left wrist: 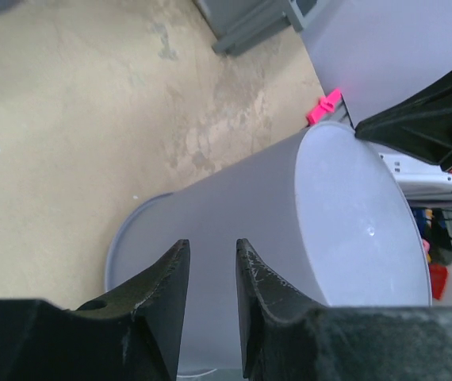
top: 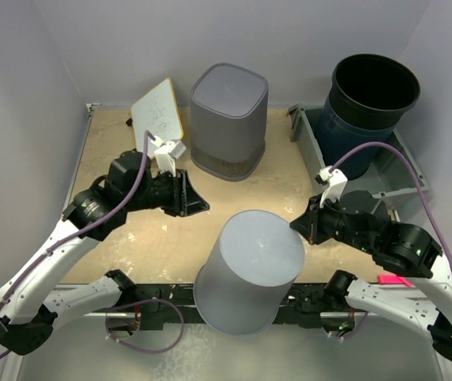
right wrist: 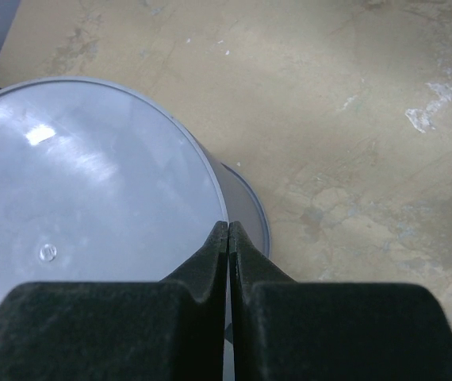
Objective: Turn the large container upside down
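The large grey round container [top: 246, 274] is held mouth down, tilted, over the table's front edge, its flat base facing up. It also shows in the left wrist view [left wrist: 289, 222] and the right wrist view [right wrist: 91, 198]. My left gripper [top: 198, 204] hovers just left of it and above its side, with the jaws a little apart and nothing between them [left wrist: 212, 255]. My right gripper [top: 297, 226] sits at the right edge of the container's base, shut and holding it.
A grey square bin [top: 229, 119] stands at the back centre. A dark blue bucket [top: 369, 103] sits in a grey tray [top: 307, 135] at the back right. A small whiteboard [top: 157, 115] leans at the back left. A pink tag [top: 395, 279] is beside the right arm.
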Robot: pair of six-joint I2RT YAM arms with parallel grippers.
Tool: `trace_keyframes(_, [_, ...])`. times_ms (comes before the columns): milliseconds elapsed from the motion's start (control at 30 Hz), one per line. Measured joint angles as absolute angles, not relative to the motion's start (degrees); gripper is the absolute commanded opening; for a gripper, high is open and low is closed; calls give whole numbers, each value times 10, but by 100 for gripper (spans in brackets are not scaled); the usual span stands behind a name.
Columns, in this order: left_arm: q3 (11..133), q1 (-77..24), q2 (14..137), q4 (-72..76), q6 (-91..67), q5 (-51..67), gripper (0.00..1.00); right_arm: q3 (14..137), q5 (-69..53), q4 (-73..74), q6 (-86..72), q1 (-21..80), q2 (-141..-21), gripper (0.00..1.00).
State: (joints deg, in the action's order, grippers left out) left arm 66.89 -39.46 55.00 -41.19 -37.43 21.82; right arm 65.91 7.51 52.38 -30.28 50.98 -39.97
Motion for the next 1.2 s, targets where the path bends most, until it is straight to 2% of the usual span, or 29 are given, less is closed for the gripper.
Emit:
trace_keyframes(300, [757, -395, 502, -458, -358, 97, 25, 652, 30, 493, -305, 510, -409, 0])
trace_keyframes(567, [757, -395, 492, -462, -364, 79, 24, 652, 19, 479, -308, 510, -424, 0])
trace_keyframes(967, [734, -395, 518, -448, -364, 98, 24, 659, 164, 516, -394, 509, -430, 0])
trace_keyframes(1200, [731, -395, 522, -438, -364, 105, 24, 659, 210, 572, -431, 509, -424, 0])
